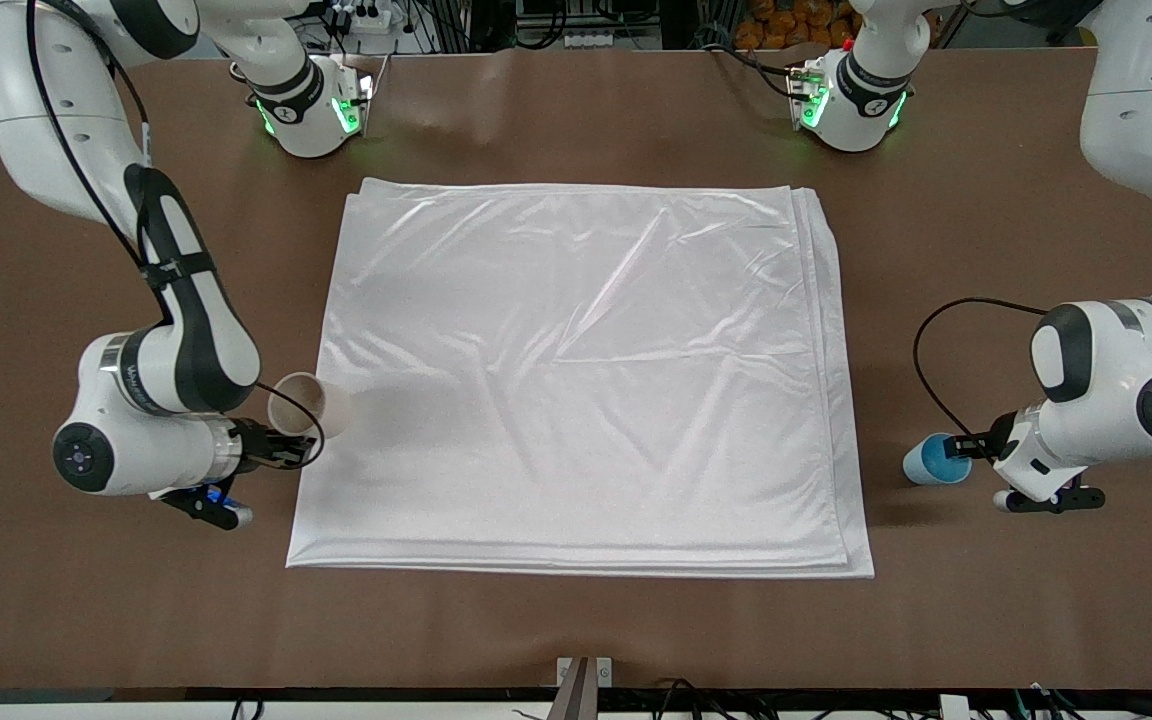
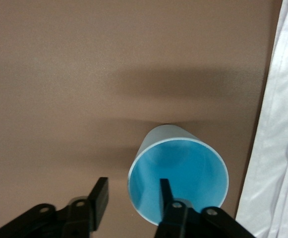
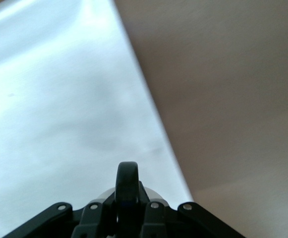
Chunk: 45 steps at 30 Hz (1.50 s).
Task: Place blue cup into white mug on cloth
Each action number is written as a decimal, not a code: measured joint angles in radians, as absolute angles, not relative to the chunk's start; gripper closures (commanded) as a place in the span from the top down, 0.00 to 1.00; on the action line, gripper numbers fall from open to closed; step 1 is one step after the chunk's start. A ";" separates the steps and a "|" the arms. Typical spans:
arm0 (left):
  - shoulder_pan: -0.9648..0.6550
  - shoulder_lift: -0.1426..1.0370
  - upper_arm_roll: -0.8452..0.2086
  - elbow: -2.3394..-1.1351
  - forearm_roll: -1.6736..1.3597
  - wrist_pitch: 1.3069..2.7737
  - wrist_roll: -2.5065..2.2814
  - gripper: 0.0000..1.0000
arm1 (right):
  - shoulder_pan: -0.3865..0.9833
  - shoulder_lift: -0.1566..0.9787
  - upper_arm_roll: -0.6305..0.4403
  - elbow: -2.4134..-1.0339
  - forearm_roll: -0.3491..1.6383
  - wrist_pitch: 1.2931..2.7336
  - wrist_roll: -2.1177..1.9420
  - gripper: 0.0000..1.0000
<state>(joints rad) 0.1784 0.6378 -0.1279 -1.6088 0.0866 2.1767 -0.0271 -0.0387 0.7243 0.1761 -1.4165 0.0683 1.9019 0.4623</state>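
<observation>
The blue cup [image 1: 936, 460] stands upright on the brown table, beside the cloth's [image 1: 576, 380] edge at the left arm's end, its mouth toward my left gripper [image 1: 966, 445]. In the left wrist view that gripper [image 2: 132, 187] is open and straddles the cup's [image 2: 183, 163] rim, with one finger inside the mouth, the other outside and a gap at the wall. My right gripper [image 1: 281, 450] is shut on the white mug's [image 1: 308, 404] rim and holds the mug tilted over the cloth's [image 3: 59, 99] edge at the right arm's end.
The folded cloth [image 2: 282, 148] covers the middle of the brown table [image 1: 576, 630]. Both arm bases [image 1: 306, 110] [image 1: 851, 100] stand along the table edge farthest from the front camera. A small metal bracket [image 1: 584, 672] sits at the table's nearest edge.
</observation>
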 measured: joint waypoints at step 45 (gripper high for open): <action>0.152 0.581 -0.156 -1.595 0.087 2.179 -0.026 0.00 | 0.453 0.803 0.186 -1.376 0.014 2.114 1.415 0.00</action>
<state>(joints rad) 0.1521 0.5806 -0.1564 -1.5945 0.0866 2.1794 -0.0263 0.4532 0.8027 0.1858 -1.3758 0.0139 2.1141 1.4154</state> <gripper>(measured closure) 0.969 0.907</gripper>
